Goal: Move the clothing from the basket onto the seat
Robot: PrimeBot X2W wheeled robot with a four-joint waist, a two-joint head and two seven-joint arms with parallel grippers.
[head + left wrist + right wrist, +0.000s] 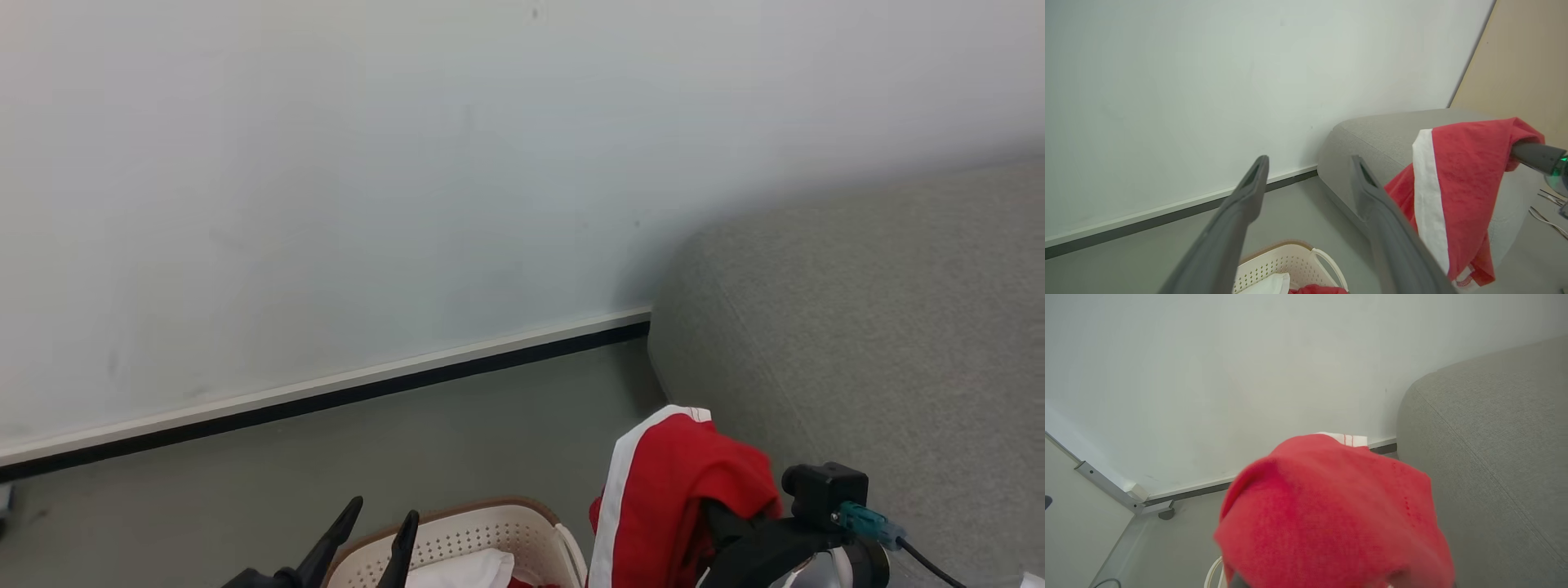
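Note:
A red garment with a white stripe [678, 498] hangs in the air beside the grey seat [882, 343], draped over my right gripper, which is shut on it. In the right wrist view the red clothing [1331, 514] covers the fingers. In the left wrist view the same garment [1457, 192] dangles in front of the seat [1372, 139]. My left gripper [380, 531] stands open above the cream basket [490, 531], its fingers [1233, 220] spread with nothing between them. A white piece [465, 567] and a bit of red cloth [1316, 290] lie in the basket [1286, 261].
A pale wall with a dark skirting strip [326, 392] runs behind the basket. Grey floor [490, 425] lies between wall, basket and seat. A metal frame corner with a foot [1147, 502] stands at the left in the right wrist view.

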